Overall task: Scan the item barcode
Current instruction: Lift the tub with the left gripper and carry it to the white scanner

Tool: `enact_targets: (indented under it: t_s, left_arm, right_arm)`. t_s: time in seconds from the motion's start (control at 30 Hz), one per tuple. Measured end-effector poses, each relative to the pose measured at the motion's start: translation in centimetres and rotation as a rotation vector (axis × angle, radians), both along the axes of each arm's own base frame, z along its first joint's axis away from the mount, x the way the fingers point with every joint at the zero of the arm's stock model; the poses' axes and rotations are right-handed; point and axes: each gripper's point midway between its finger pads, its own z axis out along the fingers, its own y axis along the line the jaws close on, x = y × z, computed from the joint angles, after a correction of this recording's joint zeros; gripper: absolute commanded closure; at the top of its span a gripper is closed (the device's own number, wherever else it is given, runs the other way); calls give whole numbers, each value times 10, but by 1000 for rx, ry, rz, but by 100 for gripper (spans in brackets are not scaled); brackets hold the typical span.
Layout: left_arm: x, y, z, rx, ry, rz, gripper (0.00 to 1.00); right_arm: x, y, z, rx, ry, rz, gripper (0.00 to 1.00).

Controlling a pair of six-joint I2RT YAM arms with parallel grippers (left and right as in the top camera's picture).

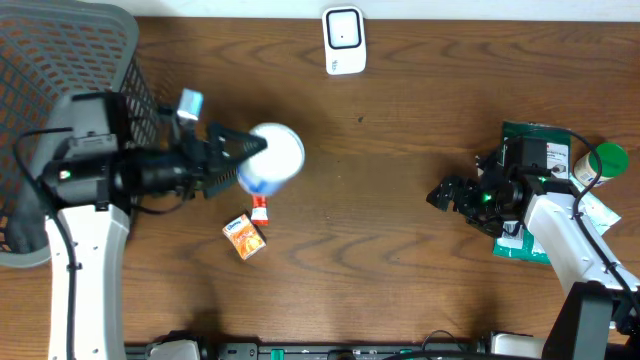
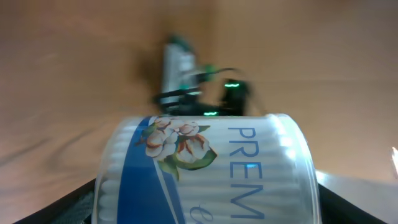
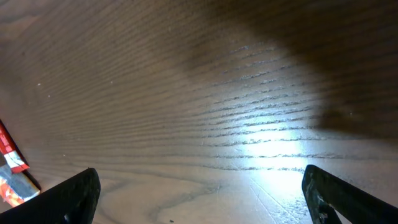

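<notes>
**Overhead view.** The left arm (image 1: pixel 90 175) reaches to the right from beside the mesh basket (image 1: pixel 60 60). The left jaws are clamped on the ends of the tub of cotton swabs (image 1: pixel 275 158). This grip leaves the tub's curved side and most of its label free to be turned toward a reader. Whether the tub is clear of the table (image 1: pixel 400 260) cannot be told from above. A small orange box (image 1: pixel 245 238) and a red packet (image 1: pixel 260 208) lie just beside the tub. A white device (image 1: pixel 343 40), probably the scanner, stands at the far edge, well apart from the tub. The right arm (image 1: pixel 560 230) is parked at the right over a green packet (image 1: pixel 530 131), near a green-capped bottle (image 1: pixel 603 160). The right jaws stand apart and hold nothing.

**Left wrist view.** The tub fills the lower frame, lying between the dark jaw tips at both lower corners. The label facing the camera shows a blue band, a flower picture and the letters "PREM". No barcode shows on this face. It is probably on a hidden side, so the tub likely needs rotating before presentation.

**Right wrist view.** The right jaws are wide apart over bare table, with nothing between them. The tub is not in this view.
</notes>
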Motion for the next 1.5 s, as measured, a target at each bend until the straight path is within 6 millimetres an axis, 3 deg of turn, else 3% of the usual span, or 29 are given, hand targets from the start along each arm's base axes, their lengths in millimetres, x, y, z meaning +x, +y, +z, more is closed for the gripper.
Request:
enact_targets:
  t_s: [0.17, 0.5, 0.67, 0.93, 1.0, 1.23, 1.5]
  left_arm:
    - [10, 3, 33, -104, -145, -39, 17]
    - [14, -9, 62, -162, -210, -113, 17]
    - [7, -35, 78, -176, -266, -213, 17]
    - [-26, -91, 97, -216, -317, -429, 18]
    - [-26, -96, 98, -221, -315, -446, 26]
    - [5, -102, 85, -222, -346, -439, 29]
    - [68, -109, 52, -198, -351, -303, 29]
  right_arm:
    - [0, 0, 0, 0, 0, 0, 1]
    - [3, 0, 1, -2, -12, 0, 1]
    - [3, 0, 1, -2, -12, 0, 1]
    - [3, -1, 1, -3, -12, 0, 1]
    - [3, -1, 1, -3, -12, 0, 1]
    - [3, -1, 0, -4, -12, -1, 1]
    - [3, -3, 0, -12, -11, -4, 1]
